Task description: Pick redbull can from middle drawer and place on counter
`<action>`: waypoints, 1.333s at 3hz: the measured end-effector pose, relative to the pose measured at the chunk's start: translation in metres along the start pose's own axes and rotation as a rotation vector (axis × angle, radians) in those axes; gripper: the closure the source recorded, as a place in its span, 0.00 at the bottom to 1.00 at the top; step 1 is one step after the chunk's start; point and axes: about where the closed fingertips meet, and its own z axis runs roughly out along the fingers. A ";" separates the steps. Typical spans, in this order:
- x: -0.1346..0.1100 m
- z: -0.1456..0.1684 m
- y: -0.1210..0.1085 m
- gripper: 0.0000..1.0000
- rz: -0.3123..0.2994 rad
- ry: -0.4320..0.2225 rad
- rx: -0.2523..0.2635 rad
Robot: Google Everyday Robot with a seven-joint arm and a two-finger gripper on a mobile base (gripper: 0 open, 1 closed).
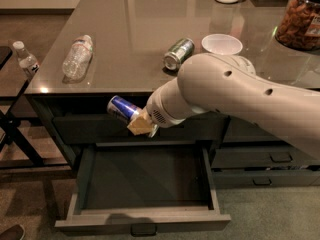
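My gripper (136, 122) is shut on the redbull can (120, 108), a slim blue-and-silver can. I hold it tilted, in front of the top drawer's face and just below the counter's front edge. The middle drawer (142, 219) is pulled out below it, and its inside is bare. The counter (130, 39) is a glossy grey-brown top above. My white arm reaches in from the right and hides part of the cabinet front.
On the counter lie a clear plastic bottle (76, 57) at the left and a green can (178, 53) on its side. A white bowl (221, 44) and a snack jar (300, 20) stand at the right. Narrower drawers (265, 159) are at the right. A small bottle (25, 59) stands far left.
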 end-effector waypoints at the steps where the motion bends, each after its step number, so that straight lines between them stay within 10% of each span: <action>1: -0.024 -0.006 -0.022 1.00 -0.010 -0.005 0.029; 2: -0.075 -0.020 -0.069 1.00 -0.020 -0.009 0.098; 4: -0.090 -0.014 -0.081 1.00 -0.010 -0.019 0.089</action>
